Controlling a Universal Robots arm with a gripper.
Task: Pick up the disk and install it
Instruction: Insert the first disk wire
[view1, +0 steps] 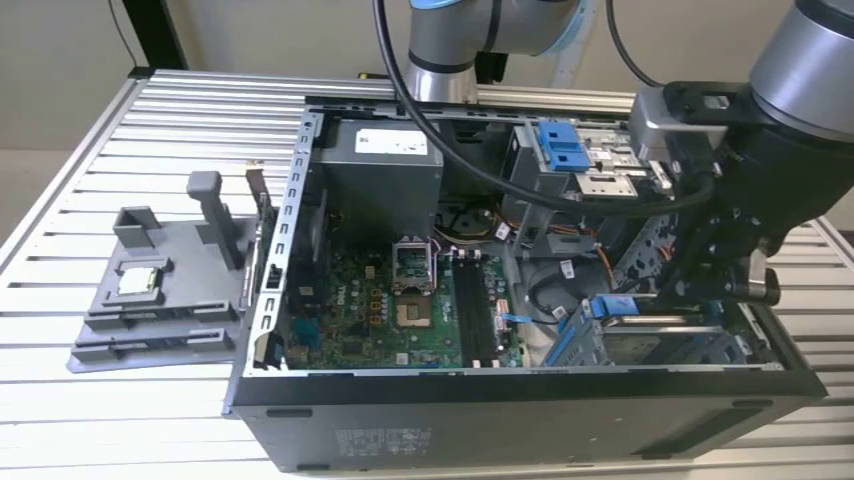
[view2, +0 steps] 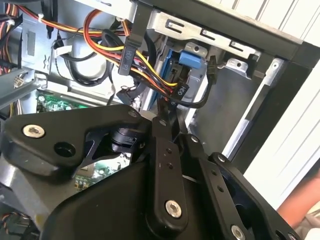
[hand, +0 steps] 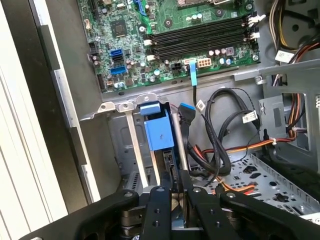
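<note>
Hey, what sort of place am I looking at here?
Probably a robotics lab bench for computer assembly: an open computer case sits on a slatted metal table, with a robot arm reaching into it.

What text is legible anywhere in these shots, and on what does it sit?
Little text can be quoted reliably.
Power supply label: print too small to read.
Case sticker: blurred.
Cable tag: too small to read.
Black plug: white marking reads "HDD".

Little text can be read (case label (view1: 387, 438) print too small).
</note>
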